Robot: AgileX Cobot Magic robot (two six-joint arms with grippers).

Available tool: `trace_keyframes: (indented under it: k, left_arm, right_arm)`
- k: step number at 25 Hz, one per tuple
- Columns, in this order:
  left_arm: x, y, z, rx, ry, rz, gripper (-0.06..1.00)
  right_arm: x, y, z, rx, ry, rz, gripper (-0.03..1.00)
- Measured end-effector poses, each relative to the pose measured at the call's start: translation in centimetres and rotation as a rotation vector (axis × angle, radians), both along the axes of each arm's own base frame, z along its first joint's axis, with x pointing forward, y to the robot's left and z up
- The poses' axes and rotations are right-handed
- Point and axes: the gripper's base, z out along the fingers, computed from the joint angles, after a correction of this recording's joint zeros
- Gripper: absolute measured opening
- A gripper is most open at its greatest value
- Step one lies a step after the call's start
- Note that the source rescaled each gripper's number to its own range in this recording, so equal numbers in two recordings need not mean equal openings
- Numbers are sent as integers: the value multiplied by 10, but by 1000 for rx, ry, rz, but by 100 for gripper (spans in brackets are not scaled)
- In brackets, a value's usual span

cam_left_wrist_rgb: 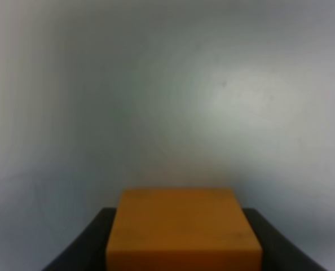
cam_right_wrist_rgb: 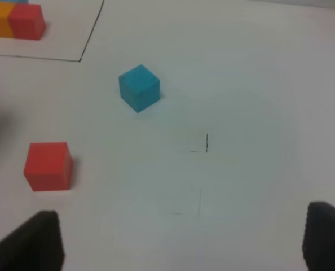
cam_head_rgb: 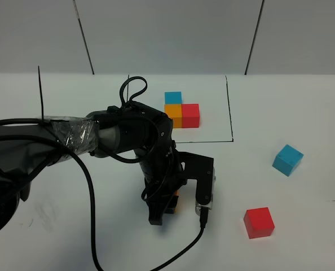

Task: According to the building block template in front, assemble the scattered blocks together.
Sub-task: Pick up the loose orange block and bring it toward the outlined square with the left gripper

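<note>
Left gripper [cam_head_rgb: 179,207] pinched the orange cube [cam_left_wrist_rgb: 183,228] low over the white table [cam_head_rgb: 303,226]; red cube [cam_head_rgb: 259,222] and blue cube [cam_head_rgb: 287,160] lay apart, outside the framed template [cam_head_rgb: 181,110]. Right gripper [cam_right_wrist_rgb: 184,240] stood spread.

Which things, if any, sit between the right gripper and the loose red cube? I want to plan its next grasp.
Nothing visible does. In the right wrist view only bare table lies between the right gripper, jaws open, and the red cube. The light blue cube sits apart, farther off. The left gripper holds the orange cube elsewhere.
</note>
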Motion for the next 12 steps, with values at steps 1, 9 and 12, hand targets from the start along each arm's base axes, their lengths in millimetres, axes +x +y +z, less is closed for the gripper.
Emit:
trace_keyframes:
  k: [1,9,12]
  left_arm:
    - [0,0,0,1,2,0,10]
    - [-1,1,0,7,9,0,9]
    - [-1,1,-1,8,11,0,9]
  right_arm:
    - [0,0,0,0,0,0,73]
    - [0,0,0,0,0,0,73]
    - [0,0,0,0,0,0,73]
